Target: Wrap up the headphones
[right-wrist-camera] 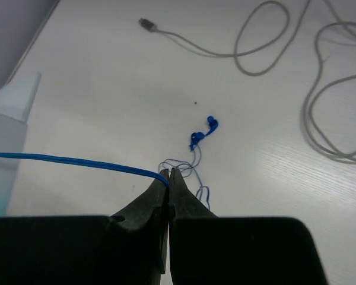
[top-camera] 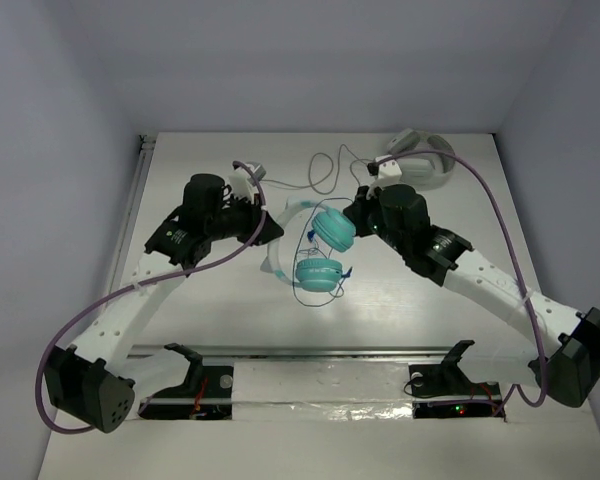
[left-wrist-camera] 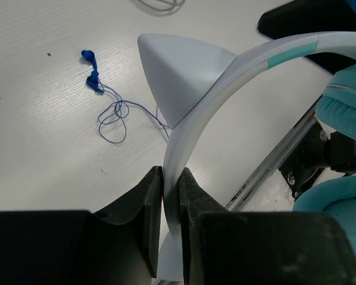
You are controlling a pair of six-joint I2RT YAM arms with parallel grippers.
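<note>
From above, the headphones (top-camera: 315,250) are held above mid-table between the two arms, the white headband (top-camera: 285,225) arcing on the left and the two round teal ear cups (top-camera: 332,231) stacked one nearer, one farther. That view hides both grips behind the wrists. It alone shows the second set, grey-white headphones (top-camera: 422,160), at the far right of the table (top-camera: 400,320).

The left wrist camera settles the first grip: the left fingers (left-wrist-camera: 156,193) are pressed together on the smooth, flat band, which rises from between them and curves right, with a teal inset along its top. A white, pointed, cat-ear-shaped fin (left-wrist-camera: 178,74) stands off the band. The ear cushions at the right edge look soft and slightly wrinkled.

The right wrist camera shows what neither other view does: the right fingers (right-wrist-camera: 163,187) are pinched fully together on the thin blue cable (right-wrist-camera: 77,160), which runs taut to the left from their tips. Beyond them the slack end of the cable lies in small loose loops on the matte, faintly grained white surface and ends in a pair of bright blue earbuds (right-wrist-camera: 203,132). Farther off, a thicker grey cable (right-wrist-camera: 273,44) snakes in wide curves, its metal connector lying apart from the blue earbuds.
</note>
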